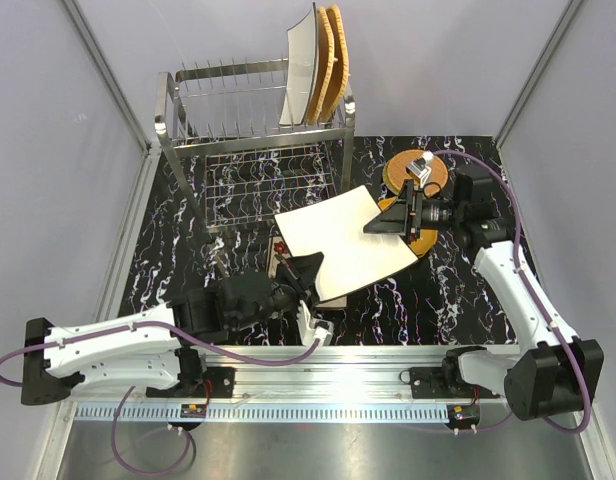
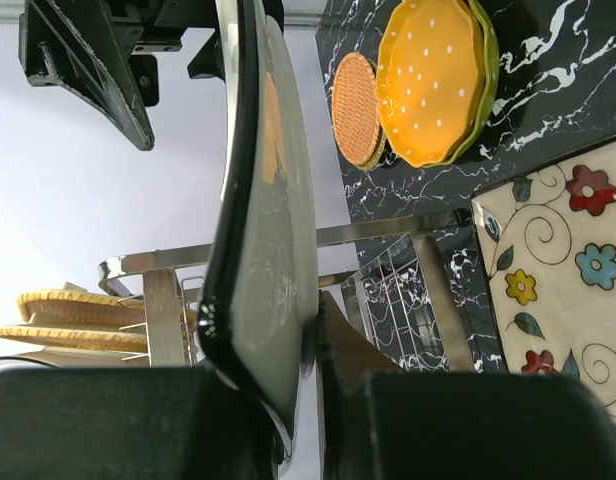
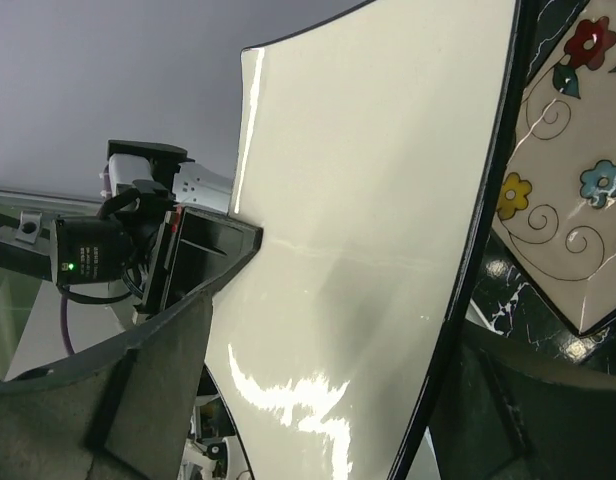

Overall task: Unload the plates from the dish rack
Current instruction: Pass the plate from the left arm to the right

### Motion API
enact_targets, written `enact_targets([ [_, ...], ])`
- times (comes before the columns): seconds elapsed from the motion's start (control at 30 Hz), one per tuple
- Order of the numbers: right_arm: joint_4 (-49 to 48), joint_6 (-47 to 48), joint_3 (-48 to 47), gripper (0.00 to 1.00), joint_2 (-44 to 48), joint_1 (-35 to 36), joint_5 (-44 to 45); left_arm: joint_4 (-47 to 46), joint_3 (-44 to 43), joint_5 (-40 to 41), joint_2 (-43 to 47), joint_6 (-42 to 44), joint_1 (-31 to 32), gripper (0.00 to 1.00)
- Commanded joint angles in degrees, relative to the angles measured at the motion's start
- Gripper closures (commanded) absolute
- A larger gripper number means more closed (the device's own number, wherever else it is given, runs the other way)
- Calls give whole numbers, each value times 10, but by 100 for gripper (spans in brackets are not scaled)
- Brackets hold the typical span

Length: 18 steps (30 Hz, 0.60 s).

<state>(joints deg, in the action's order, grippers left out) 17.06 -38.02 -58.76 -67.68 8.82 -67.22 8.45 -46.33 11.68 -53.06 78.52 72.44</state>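
White square plate (image 1: 343,240) held tilted above worktop (image 1: 458,300), in front of dish rack (image 1: 188,110). Left jaws clamped tight on its near-left edge. Right jaws spread wide, its right edge lying between them; contact not discernible. Woven plates (image 1: 334,60) upright on rack top

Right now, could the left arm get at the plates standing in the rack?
Probably not yet: the left tool is shut on the white plate. The rack plates stand uncovered at the dish rack's right end, so the way looks free once it lets go.
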Motion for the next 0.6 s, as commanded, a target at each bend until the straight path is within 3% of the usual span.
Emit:
enact_targets([
  [0.0,-10,0,-6,16,-3,8,-48,-71,-31,4,33,35,2,100],
  [0.07,-13,-9,-5,25,-8,7,-56,-62,-32,2,32,39,2,100],
  [0.1,-15,-16,-3,38,-11,8,-63,-59,-32,1,32,39,2,100],
  [0.3,-23,-36,-1,65,-22,8,-101,-41,-29,-6,34,41,2,100],
  [0.33,-30,-40,0,78,-22,8,-102,-39,-28,-6,35,40,2,100],
  [0.4,-38,-50,2,92,-20,8,-108,-37,-26,-6,37,39,2,100],
  [0.5,-60,-67,11,100,-18,8,-114,-42,-19,-3,40,35,2,100],
  [0.57,-72,-72,19,100,-14,8,-111,-57,-10,4,43,23,2,91],
])
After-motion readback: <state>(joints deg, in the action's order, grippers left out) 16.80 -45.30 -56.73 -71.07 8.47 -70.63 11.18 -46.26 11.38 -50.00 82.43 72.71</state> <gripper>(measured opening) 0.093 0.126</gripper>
